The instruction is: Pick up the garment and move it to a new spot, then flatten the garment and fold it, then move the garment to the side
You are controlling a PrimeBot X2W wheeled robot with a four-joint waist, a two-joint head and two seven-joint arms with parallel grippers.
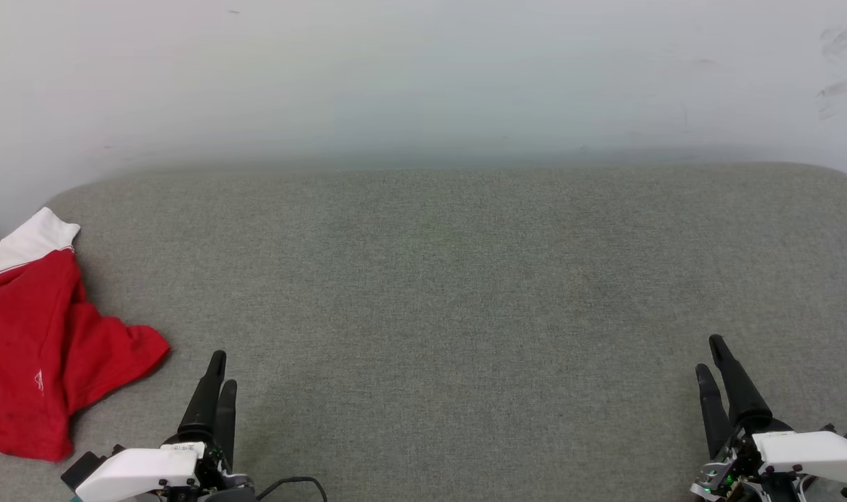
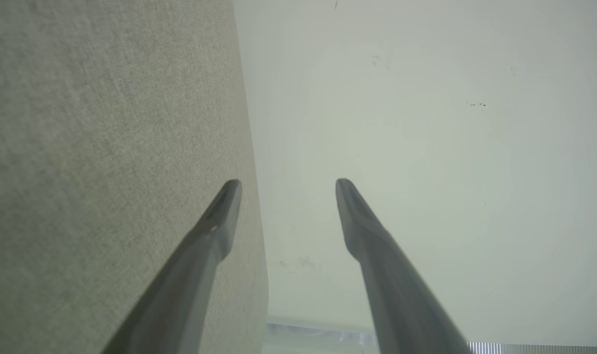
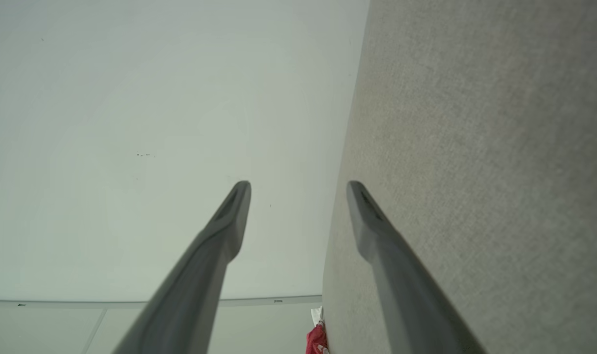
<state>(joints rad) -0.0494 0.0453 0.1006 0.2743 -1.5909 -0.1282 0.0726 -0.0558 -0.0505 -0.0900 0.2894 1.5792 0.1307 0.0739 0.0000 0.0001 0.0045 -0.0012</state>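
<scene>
1. Both claws sit closest, low in the frame: the left gripper (image 1: 223, 369) at the lower left and the right gripper (image 1: 708, 354) at the lower right.
2. From its wrist camera, the left gripper stands wide, its two dark fingers (image 2: 205, 241) spread with nothing between them. The right gripper is the same, its fingers (image 3: 219, 231) apart and empty.
3. At the far left edge of the head view lies the garment (image 1: 47, 348), a red jersey tee crumpled in a heap on the grey fabric surface (image 1: 465, 279). One white sleeve (image 1: 33, 240) pokes out at the top. It is near the left gripper but not touching it, and well apart from the right one.
4. As I judge it, the task is at its very beginning. The garment is bunched, not flat, with no fold in it. Picking it up, moving it, flattening, folding and setting it aside all appear left to do.
5. Each arm is low and at rest, its fingers pointing up the frame toward the white wall (image 1: 423, 70). The left gripper leans slightly right and the right one slightly left, and neither reaches toward the garment.
</scene>
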